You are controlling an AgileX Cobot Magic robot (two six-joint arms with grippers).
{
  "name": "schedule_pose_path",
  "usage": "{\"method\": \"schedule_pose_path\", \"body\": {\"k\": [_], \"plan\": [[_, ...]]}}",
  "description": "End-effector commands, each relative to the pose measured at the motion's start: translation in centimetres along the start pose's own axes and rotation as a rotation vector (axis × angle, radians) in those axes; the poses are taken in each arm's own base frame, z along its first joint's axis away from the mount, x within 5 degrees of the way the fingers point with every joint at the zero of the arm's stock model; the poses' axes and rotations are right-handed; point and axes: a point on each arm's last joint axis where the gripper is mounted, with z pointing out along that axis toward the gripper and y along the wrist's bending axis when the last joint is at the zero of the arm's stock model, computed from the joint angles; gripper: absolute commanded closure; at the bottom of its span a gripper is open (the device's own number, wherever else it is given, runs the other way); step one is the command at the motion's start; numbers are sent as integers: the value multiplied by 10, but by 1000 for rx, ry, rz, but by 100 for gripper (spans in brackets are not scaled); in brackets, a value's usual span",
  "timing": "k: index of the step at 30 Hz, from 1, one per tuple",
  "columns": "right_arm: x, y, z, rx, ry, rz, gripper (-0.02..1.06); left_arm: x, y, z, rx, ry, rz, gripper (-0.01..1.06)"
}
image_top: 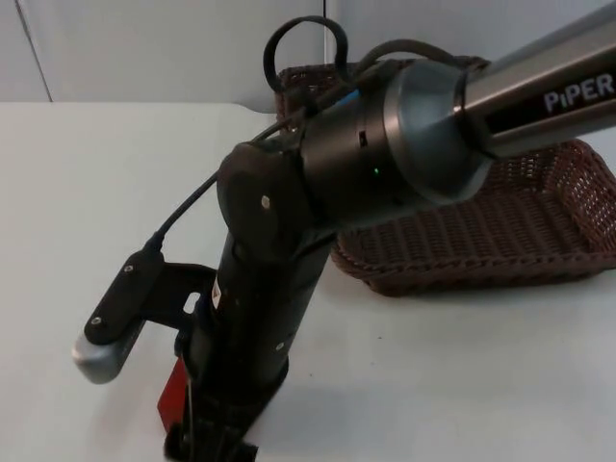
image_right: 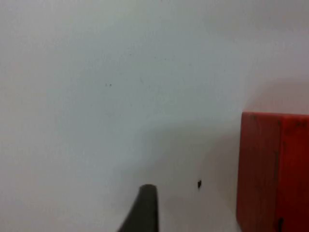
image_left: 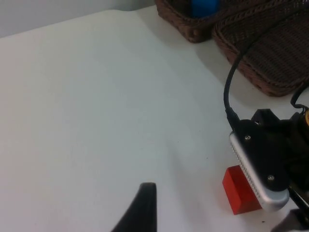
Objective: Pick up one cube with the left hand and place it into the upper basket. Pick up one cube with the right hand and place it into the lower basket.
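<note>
Top view: we are watching the right arm reaching down over the red cube (image_top: 173, 395) on the white tabletop (image_top: 87, 192); its end effector (image_top: 212, 445) is low beside the cube, its fingers' spacing we cannot tell. The lower basket (image_top: 568, 221) is waiting behind.

Left wrist view: the left end effector (image_left: 145, 212) is idling apart, spacing untold. The upper basket (image_left: 181, 17) is holding a blue cube (image_left: 205, 7).

Right wrist view: the red cube is sitting close, apparently ungrasped.
</note>
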Motion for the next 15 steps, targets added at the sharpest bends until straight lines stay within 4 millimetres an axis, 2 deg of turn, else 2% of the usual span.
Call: {"method": "schedule_pose_path", "body": {"k": [1,2,7,8,9,11,12,15], "plan": [[-4,0,-1,20,-28,-19,42,0,0,0,-2,-17,1,13],[-4,0,-1,20,-28,-19,42,0,0,0,-2,-17,1,13],[-8,-1,-10,40,-48,-34,92,0,1,0,-7,-16,6,13],[-8,-1,-10,40,-48,-34,92,0,1,0,-7,-16,6,13],[-9,0,-17,39,-45,-39,101,0,1,0,-7,-16,6,13],[-12,2,-38,37,-55,-45,105,0,1,0,-9,-16,8,13],[-12,2,-38,37,-55,-45,105,0,1,0,-9,-16,8,13],[-17,5,-71,45,-73,-61,105,0,1,0,-9,-16,8,13]]}}
